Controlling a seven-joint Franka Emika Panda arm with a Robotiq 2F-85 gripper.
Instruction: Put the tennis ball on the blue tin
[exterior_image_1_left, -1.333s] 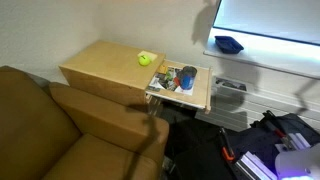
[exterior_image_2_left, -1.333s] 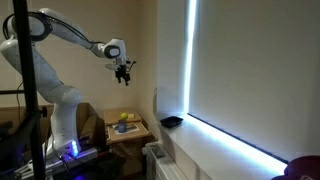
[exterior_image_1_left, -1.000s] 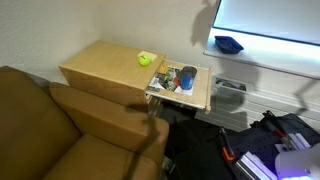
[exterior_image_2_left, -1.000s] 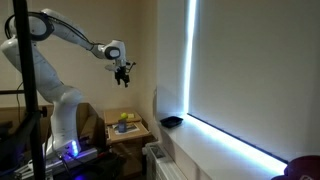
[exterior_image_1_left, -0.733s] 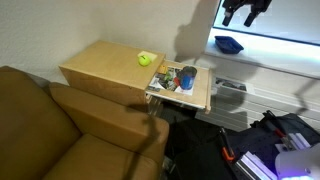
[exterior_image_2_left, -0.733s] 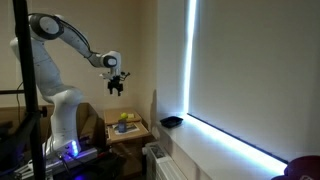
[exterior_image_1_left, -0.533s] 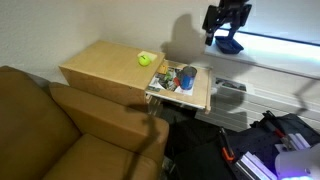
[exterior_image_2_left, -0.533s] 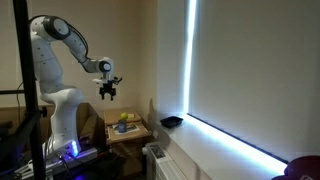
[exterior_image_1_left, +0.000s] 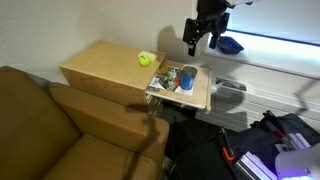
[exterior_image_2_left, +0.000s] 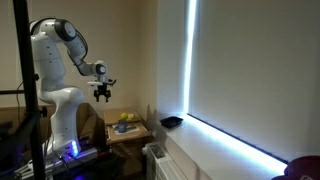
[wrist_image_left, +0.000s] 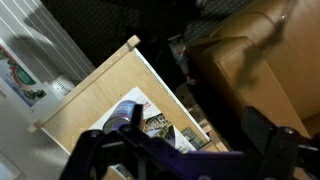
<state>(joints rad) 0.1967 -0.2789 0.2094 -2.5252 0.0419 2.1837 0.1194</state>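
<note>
Exterior view, left to right: the sofa (exterior_image_1_left: 60, 120), then the wooden table (exterior_image_1_left: 100, 65) with the tennis ball (exterior_image_1_left: 146, 59) resting on its top. Near the ball, the blue tin (exterior_image_1_left: 187, 78) stands upright among small items on the adjoining tray (exterior_image_1_left: 203, 95). The gripper (exterior_image_1_left: 200, 45) hangs above the tin, well apart from it and from the ball, with its jaws spread wide and holding nothing. Your step in hand is likely the approach. Centre the jaws over the ball and descend straight, so the fingers straddle it without setting it rolling. Disregard the dark bowl (exterior_image_1_left: 229, 44) on the sill.
</note>
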